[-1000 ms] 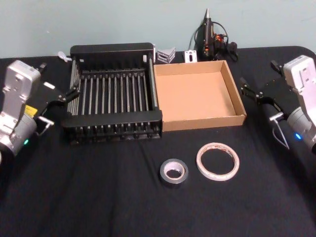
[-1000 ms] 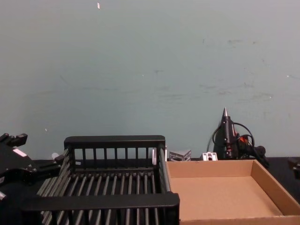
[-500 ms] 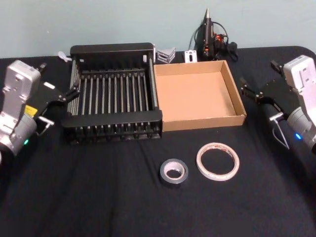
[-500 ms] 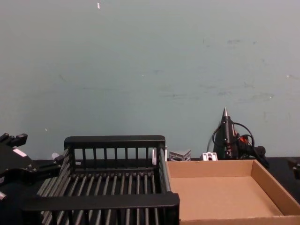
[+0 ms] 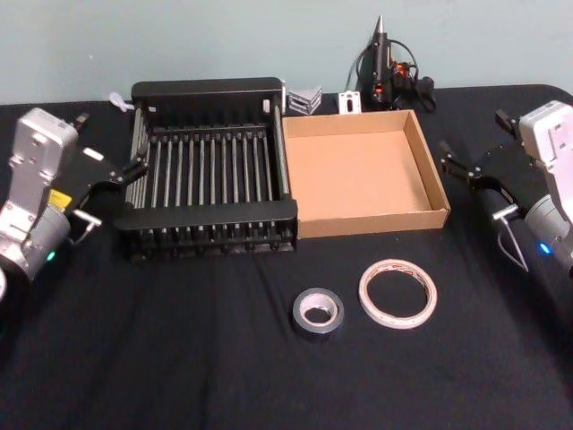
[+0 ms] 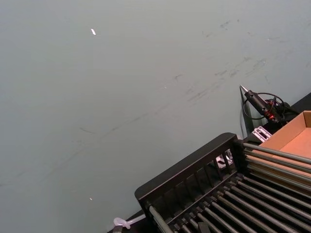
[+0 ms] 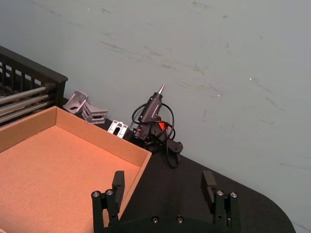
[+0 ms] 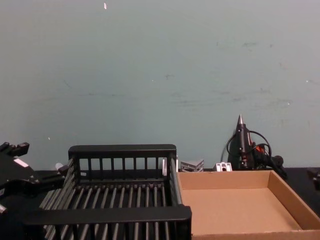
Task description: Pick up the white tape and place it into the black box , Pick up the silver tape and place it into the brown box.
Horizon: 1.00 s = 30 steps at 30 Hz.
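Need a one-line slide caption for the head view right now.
Both tapes wait on the table: silver tape beside white tape, before the black box and brown box, open hands flanking.

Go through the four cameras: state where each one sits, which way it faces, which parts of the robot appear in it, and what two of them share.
Head view: high, looking down on the black box, brown box, silver tape and white tape; left gripper and right gripper at the sides.
Chest view: low, facing the wall across both boxes; left gripper at the edge.
Left wrist view: angled up at the wall over the black box's rim.
Right wrist view: over open fingers toward the brown box and glue gun.
Shared: the glue gun is in all four views.
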{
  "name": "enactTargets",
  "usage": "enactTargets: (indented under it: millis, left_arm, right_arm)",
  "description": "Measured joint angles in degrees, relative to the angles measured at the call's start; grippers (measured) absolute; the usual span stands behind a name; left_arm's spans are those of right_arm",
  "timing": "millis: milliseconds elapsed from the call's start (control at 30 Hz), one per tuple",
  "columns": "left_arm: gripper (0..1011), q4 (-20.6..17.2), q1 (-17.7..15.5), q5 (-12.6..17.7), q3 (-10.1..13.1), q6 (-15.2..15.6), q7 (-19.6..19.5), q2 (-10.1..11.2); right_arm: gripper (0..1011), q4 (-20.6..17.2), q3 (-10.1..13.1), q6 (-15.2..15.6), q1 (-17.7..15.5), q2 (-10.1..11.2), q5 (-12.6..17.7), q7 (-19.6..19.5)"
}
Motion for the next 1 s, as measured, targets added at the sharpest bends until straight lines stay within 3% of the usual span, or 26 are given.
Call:
enactTargets:
  millis: [333,1000]
  left_arm:
    - [1001,0.00,0.00,0.00,0.00,0.00,0.00,0.00]
    - [1001,0.00,0.00,0.00,0.00,0.00,0.00,0.00]
  right_arm:
    - [1002,-3.27,2.48,0.97,-2.66,0.10,1.86,2.38]
    - [1002,-19.67,9.48,8.91,-16.21,4.12,8.69,6.51]
